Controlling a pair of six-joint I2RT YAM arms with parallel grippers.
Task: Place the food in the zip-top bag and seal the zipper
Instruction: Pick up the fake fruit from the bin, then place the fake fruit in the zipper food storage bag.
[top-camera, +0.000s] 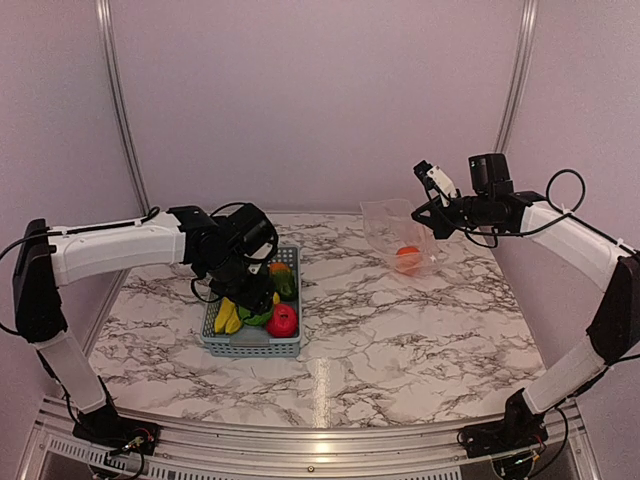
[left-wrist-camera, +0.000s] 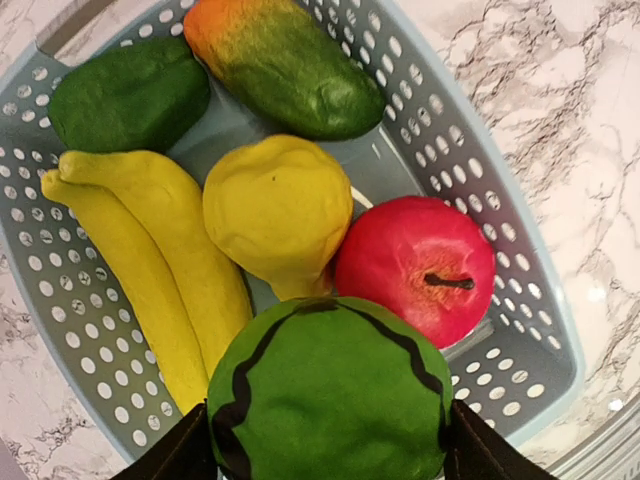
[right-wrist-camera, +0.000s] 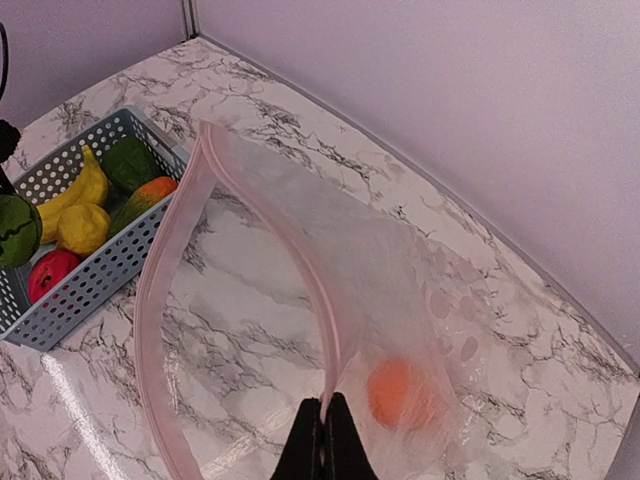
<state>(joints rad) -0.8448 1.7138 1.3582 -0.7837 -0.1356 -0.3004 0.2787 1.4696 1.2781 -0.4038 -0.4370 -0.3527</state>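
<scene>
My left gripper (left-wrist-camera: 328, 450) is shut on the green striped melon (left-wrist-camera: 330, 390) and holds it just above the grey-blue basket (left-wrist-camera: 520, 300). In the basket lie yellow bananas (left-wrist-camera: 140, 260), a yellow fruit (left-wrist-camera: 278, 210), a red apple (left-wrist-camera: 415, 265), a dark green pepper (left-wrist-camera: 130, 95) and a green-orange fruit (left-wrist-camera: 290, 65). My right gripper (right-wrist-camera: 324, 440) is shut on the pinkish zipper strip (right-wrist-camera: 290, 250) of the zip-top bag (right-wrist-camera: 400, 300) and holds its mouth open above the table. An orange (right-wrist-camera: 392, 392) lies inside the bag. In the top view the bag (top-camera: 395, 235) hangs at the back right.
The basket (top-camera: 250, 345) stands left of centre on the marble table (top-camera: 400, 350). Purple walls close the back and sides. The left arm (top-camera: 120, 250) reaches in from the left, and the right arm (top-camera: 570, 235) from the right.
</scene>
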